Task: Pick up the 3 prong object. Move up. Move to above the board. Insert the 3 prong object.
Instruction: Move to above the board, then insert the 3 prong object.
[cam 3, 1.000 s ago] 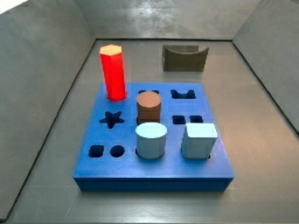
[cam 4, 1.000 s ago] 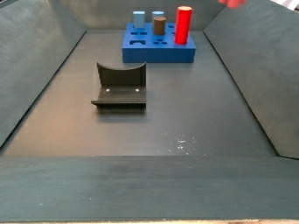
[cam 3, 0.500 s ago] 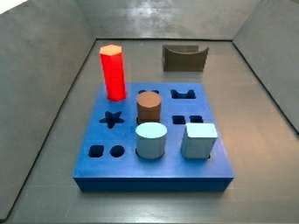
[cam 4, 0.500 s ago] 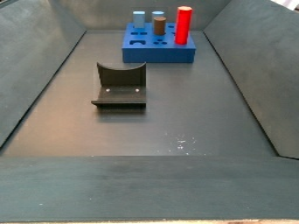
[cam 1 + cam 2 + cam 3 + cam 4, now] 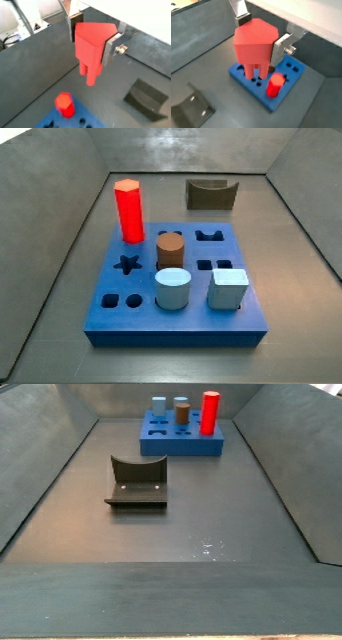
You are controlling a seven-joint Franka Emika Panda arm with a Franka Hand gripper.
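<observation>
gripper (image 5: 260, 44) clamping 3 prong object (image 5: 91, 44), hanging high above board (image 5: 290, 82) | red post (image 5: 130, 211) standing far-left on board | fixture (image 5: 136, 483) sitting apart | no writing showing

Gripper holding piece above board

The gripper (image 5: 259, 42) clasps the tall salmon-red 3 prong object (image 5: 254, 47) high over the thick blue square board (image 5: 290, 86); the dark L-shaped fixture (image 5: 211, 194) stands behind the board.

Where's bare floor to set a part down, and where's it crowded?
Free: the wide floor between the fixture and the near wall. Also the strips between the board and the side walls. Crowded: the board's top, with the red post and three other pegs. The gripper holds the 3 prong object above the board.
</observation>
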